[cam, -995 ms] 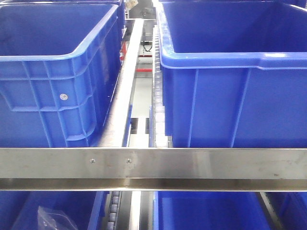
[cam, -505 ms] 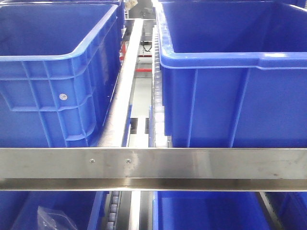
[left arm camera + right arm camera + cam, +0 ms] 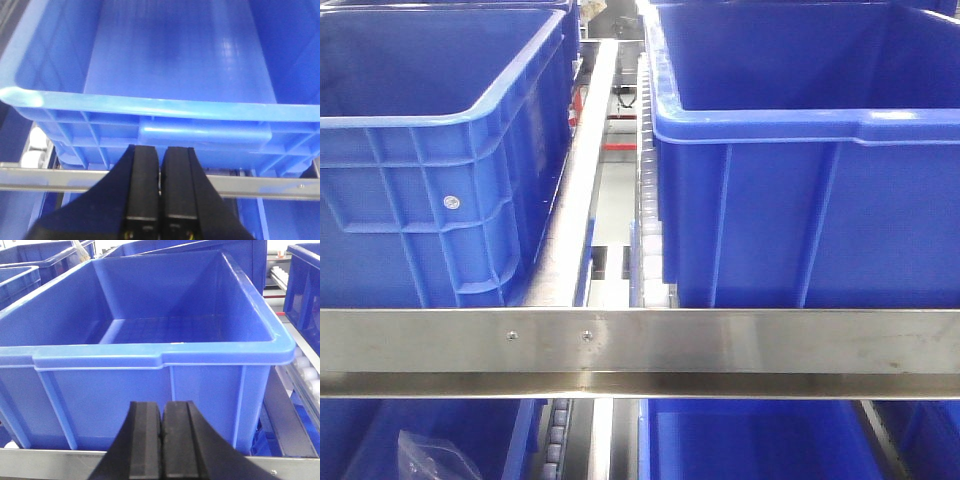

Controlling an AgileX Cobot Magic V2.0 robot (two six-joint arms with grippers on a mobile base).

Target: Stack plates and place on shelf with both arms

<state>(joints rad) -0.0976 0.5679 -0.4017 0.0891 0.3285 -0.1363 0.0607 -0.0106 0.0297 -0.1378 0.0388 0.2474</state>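
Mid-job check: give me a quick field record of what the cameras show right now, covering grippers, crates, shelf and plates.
left gripper: shut, empty, facing a blue crate
right gripper: shut, empty, facing an empty blue crate
shelf: steel front rail, roller tracks between crates
front view upper level: left crate and right crate, side by side
lower level: more blue crates; clear bag at bottom left
plates: not visible in any view

Light was bright and even, apparently from overhead. White glare sat on the rim of the right crate (image 3: 800, 128) in the front view and on the near lip of the crate (image 3: 150, 107) in the left wrist view, which looked soft and washed out. The steel rail (image 3: 640, 340) showed a dull sheen. Both black grippers (image 3: 162, 445) were underexposed, with little surface detail.
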